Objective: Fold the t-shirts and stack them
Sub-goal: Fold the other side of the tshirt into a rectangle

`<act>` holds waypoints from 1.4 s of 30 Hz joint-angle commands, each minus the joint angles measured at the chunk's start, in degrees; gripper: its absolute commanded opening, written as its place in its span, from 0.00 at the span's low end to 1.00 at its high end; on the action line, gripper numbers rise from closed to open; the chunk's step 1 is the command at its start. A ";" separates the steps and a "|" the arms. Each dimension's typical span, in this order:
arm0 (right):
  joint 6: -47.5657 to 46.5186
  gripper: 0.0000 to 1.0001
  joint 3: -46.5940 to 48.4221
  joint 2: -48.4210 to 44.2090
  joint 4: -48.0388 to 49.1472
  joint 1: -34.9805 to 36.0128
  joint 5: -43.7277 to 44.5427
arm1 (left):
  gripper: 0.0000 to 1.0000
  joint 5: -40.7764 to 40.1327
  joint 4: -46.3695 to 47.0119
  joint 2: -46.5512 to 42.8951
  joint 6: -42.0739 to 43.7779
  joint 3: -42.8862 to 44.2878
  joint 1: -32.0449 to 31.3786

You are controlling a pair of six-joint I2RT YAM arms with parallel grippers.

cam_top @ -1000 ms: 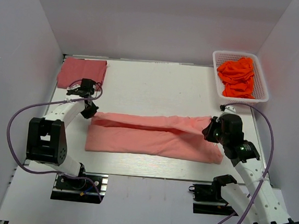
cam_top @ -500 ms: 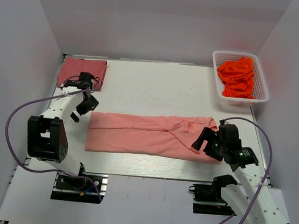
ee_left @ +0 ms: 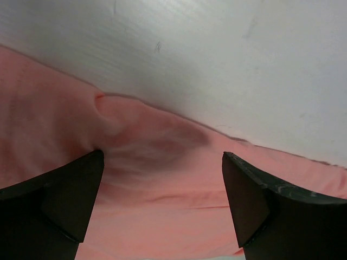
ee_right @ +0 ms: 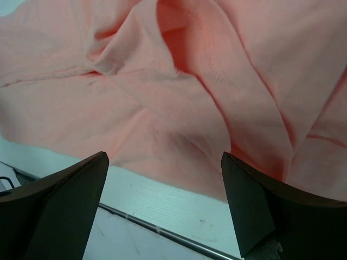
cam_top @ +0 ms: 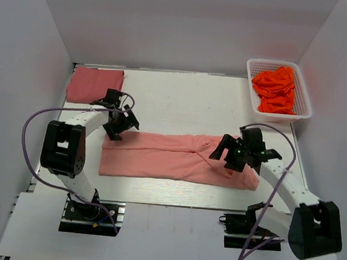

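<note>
The white table (cam_top: 176,100) carries a long salmon-pink t-shirt (cam_top: 159,156), a folded rose-red t-shirt (cam_top: 94,85) and a white basket (cam_top: 282,115)

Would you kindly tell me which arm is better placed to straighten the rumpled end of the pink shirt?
Probably the right arm: its open jaws hang over the rumpled end of the pink shirt, while the left arm is at the flat opposite end.

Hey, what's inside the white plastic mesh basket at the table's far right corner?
A crumpled heap of bright orange cloth fills the white plastic mesh basket. How many pieces it is, and anything beneath it on the basket floor, is covered.
</note>
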 commanded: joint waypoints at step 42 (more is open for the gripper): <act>-17.11 0.70 14.59 2.45 -7.59 8.45 -5.38 | 1.00 -9.15 -3.53 2.32 2.67 -3.79 -0.21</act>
